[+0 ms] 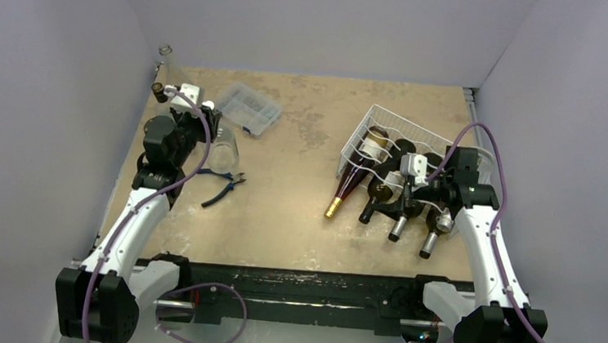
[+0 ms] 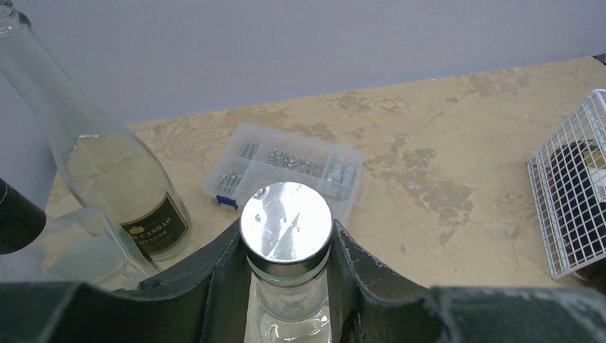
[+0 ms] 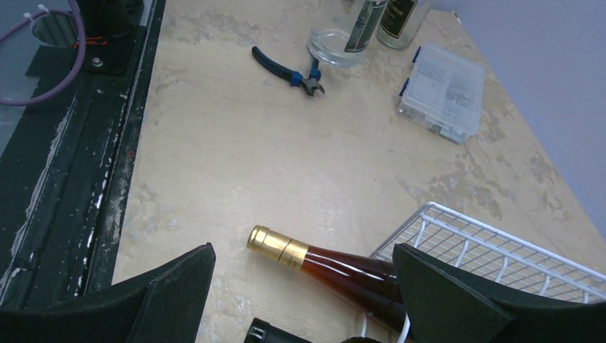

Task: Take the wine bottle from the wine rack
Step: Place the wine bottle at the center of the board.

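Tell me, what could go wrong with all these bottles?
The left hand grips a clear bottle just by its neck; it might slip or knock the tall bottle standing beside it. The open right hand hangs over the wine rack; grabbing one bottle could nudge the gold-capped bottle, which might roll.

My overhead camera sits above and behind the black rail (image 1: pixel 291 289) at the near edge. It looks down and forward over the whole tan, stone-patterned table (image 1: pixel 297 212) to its far corners. The left wrist camera rides low by the far-left corner, facing the far wall, turned somewhat to the right. The right wrist camera hangs close over the right side, facing left across the table. All three catch the clear plastic compartment box (image 1: pixel 247 108) and the white wire rack (image 1: pixel 387 121).
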